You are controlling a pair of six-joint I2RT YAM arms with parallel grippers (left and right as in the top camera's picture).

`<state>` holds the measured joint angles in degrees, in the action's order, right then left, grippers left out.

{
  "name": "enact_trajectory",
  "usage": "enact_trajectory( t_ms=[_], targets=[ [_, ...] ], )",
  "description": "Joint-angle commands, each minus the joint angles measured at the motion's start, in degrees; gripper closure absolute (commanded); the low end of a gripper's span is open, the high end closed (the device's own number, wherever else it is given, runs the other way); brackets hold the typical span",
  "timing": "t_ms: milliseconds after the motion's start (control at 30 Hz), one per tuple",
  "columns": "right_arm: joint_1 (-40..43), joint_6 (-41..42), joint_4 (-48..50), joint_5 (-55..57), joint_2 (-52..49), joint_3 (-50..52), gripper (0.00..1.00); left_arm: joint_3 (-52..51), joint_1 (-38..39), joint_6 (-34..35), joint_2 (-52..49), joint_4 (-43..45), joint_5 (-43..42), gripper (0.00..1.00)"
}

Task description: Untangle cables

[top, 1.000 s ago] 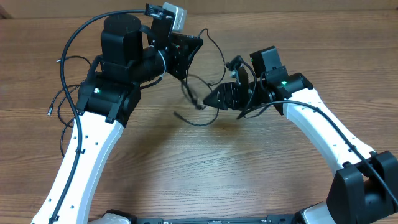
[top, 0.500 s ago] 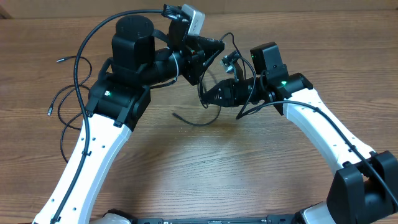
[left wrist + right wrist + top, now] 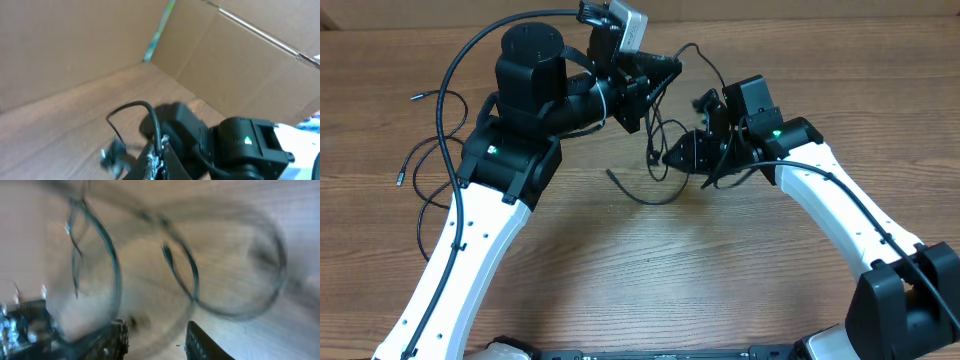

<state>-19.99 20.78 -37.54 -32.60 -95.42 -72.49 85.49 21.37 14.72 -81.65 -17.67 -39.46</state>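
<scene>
Left pincer (image 3: pixel 666 68): clamping together on one of the cables (image 3: pixel 655 192), lifted.
Right pincer (image 3: pixel 672 158): jaws standing apart beside the loops.
Cables: hanging between both pincers, one end trailing on the table (image 3: pixel 650 275); others lying far left.

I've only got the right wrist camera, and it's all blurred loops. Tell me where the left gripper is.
Observer: The left gripper is just beyond the right gripper, shut on a thin black cable.
Operator: Say where that cable runs.
Observer: It arcs over from the left gripper towards the right arm's wrist.
Operator: Report any other cables.
Observer: More loose cables lie on the table at the far left, outside the left arm.
</scene>
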Motion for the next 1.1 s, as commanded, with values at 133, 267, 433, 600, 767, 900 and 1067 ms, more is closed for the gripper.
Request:
enact_trajectory(
  t_ms=[133, 267, 433, 600, 767, 900, 1067],
  targets=[
    [1.95, 6.69, 10.62, -12.59, 1.55, -0.33, 0.6, 0.59, 0.09, 0.98, 0.11, -1.25, -1.11, 0.96],
    [-0.07, 6.67, 9.94, -13.84, 1.55, -0.31, 0.57, 0.59, 0.09, 0.98, 0.11, 0.33, -1.36, 0.96],
    [-3.61, 6.23, 1.27, -4.42, 1.53, -0.31, 0.58, 0.61, -0.15, 1.01, 0.13, 8.66, -2.56, 0.96],
    [-4.76, 6.32, -10.01, 13.07, 1.53, -0.31, 0.58, 0.61, -3.02, 3.67, 0.39, 16.13, -2.56, 0.96],
    [-4.66, 7.58, -16.24, 26.88, 1.53, -0.31, 0.58, 0.61, -9.92, 4.13, 1.25, 17.05, -2.36, 0.96],
    [-4.66, 7.98, -18.84, 36.39, 1.53, -0.31, 0.57, 0.61, -19.91, 5.66, 1.99, 15.69, -3.61, 0.96],
    [-4.66, 8.48, -18.1, 37.44, 1.53, -0.31, 0.57, 0.61, -26.75, 7.23, 2.01, 11.28, -5.51, 0.96]
  ],
)
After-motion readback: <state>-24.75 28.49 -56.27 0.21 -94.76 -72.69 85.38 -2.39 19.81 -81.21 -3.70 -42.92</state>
